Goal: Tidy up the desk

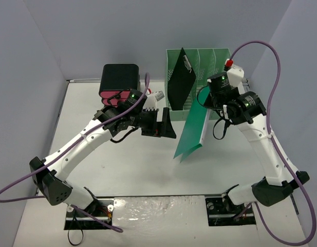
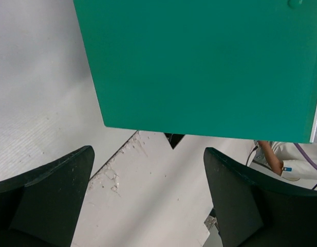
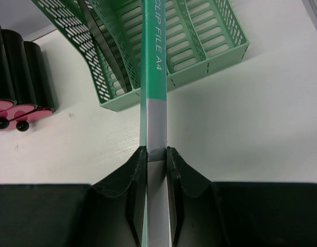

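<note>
Right gripper (image 3: 156, 152) pinched narrow on the spine of a green file (image 3: 153, 62), file held on edge over the white desk (image 1: 143, 170), before a green rack (image 1: 220, 56), right arm bent inward, left gripper (image 2: 148, 150) wide and empty, facing the file's cover, left arm stretched across mid-desk.

Green file (image 1: 191, 131): smooth plastic cover, semi-matt, w/ a pale grey satin strip along the spine. Rack (image 3: 199, 46) behind it, moulded green plastic, slotted, matt. Tabletop (image 2: 148, 195) white, matt, scuffed & flaky-looking in spots. Left pincer (image 2: 148, 151): black plastic, matt, dust-speckled. Black-and-pink case (image 3: 19, 67), smooth, slight sheen.
</note>
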You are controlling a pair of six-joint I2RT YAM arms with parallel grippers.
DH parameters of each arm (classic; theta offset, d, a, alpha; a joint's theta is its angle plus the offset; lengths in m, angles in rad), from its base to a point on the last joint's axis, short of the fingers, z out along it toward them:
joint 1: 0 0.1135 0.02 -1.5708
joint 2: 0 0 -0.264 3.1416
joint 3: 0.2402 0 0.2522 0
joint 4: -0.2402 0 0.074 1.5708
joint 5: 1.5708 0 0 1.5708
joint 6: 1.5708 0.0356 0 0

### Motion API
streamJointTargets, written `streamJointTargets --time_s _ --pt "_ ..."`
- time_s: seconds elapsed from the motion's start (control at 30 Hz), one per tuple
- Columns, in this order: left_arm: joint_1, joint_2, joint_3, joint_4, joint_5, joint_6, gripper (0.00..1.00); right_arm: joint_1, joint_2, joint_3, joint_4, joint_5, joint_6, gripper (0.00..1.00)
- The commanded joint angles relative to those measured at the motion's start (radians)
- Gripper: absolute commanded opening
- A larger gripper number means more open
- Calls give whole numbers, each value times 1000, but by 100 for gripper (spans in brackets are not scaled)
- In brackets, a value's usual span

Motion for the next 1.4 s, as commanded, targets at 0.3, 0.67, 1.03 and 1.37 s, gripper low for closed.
streamJointTargets --time_s 0.3,0.67,1.03,1.37 --pt "-61 -43 64 28 0 102 84 3 56 79 64 71 -33 0" --pt "-161 -150 -60 105 -149 300 84 1 110 145 64 68 -49 0" --pt "-379 -193 -212 278 -549 507 84 -11 150 212 61 28 -43 0" --pt "-507 -103 -227 452 -923 651 84 -17 196 302 29 -19 -45 0"
